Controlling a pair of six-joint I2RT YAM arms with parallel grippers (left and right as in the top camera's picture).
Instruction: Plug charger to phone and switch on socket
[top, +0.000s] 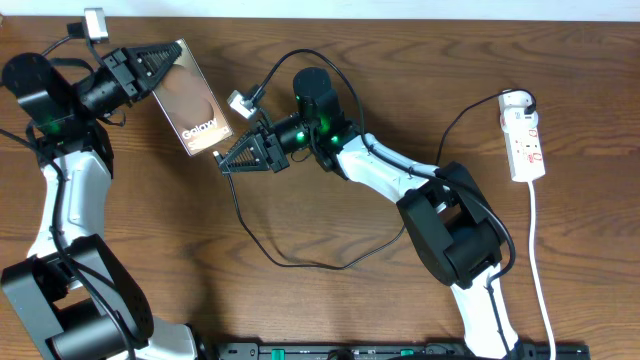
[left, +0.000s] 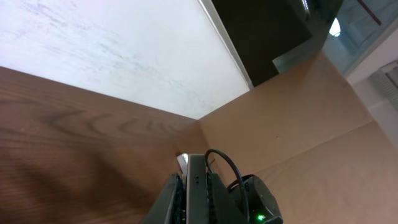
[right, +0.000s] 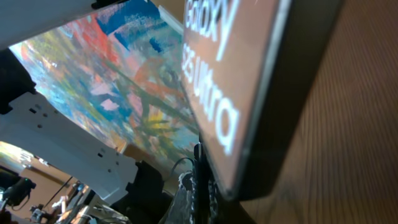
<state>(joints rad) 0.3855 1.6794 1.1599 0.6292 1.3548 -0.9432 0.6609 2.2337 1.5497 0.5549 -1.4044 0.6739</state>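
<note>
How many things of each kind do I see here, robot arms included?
Phone: 1
Charger cable: 1
Power strip: 1
Robot arms: 2
Total: 5

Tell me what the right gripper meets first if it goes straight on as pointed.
Probably the phone, its lower end just ahead of the right gripper, which pinches the charger; the gap looks small, though depth is unclear.
</note>
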